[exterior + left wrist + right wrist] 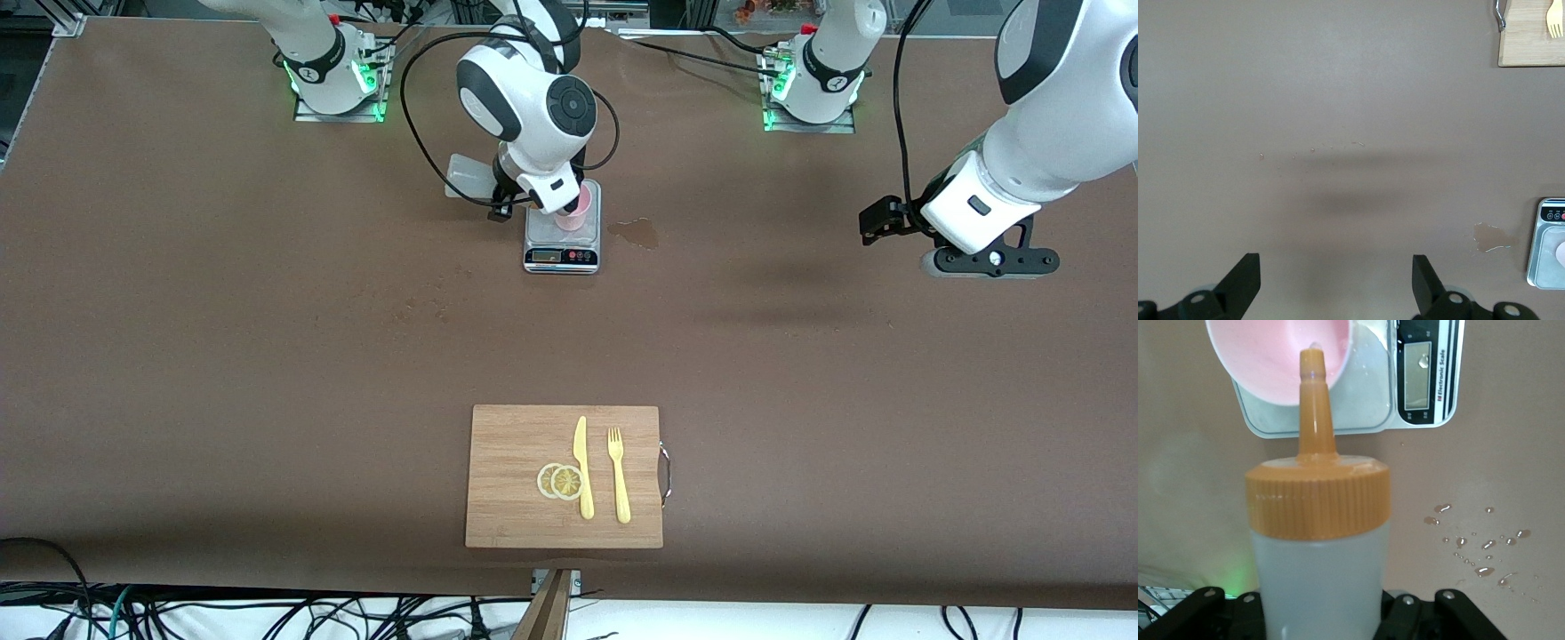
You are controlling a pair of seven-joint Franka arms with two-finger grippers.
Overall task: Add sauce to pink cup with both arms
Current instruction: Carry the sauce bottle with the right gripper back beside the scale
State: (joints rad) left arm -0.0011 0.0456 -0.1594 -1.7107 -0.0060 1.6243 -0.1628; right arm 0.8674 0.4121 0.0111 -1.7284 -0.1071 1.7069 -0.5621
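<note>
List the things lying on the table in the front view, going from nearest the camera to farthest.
Cutting board carrying lemon slices, knife and fork → grey scale → pink cup standing on it.

Scale [561,240], spill & board
Wet patch [637,232] beside scale; cutting board [516,471] w/ knife [582,467], fork [618,474], lemon slices [560,481]

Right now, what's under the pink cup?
The pink cup stands on a grey scale, display nearer the camera. The right tool holds the sauce, nozzle over the cup's mouth. The platform directly beneath the cup is covered.
</note>
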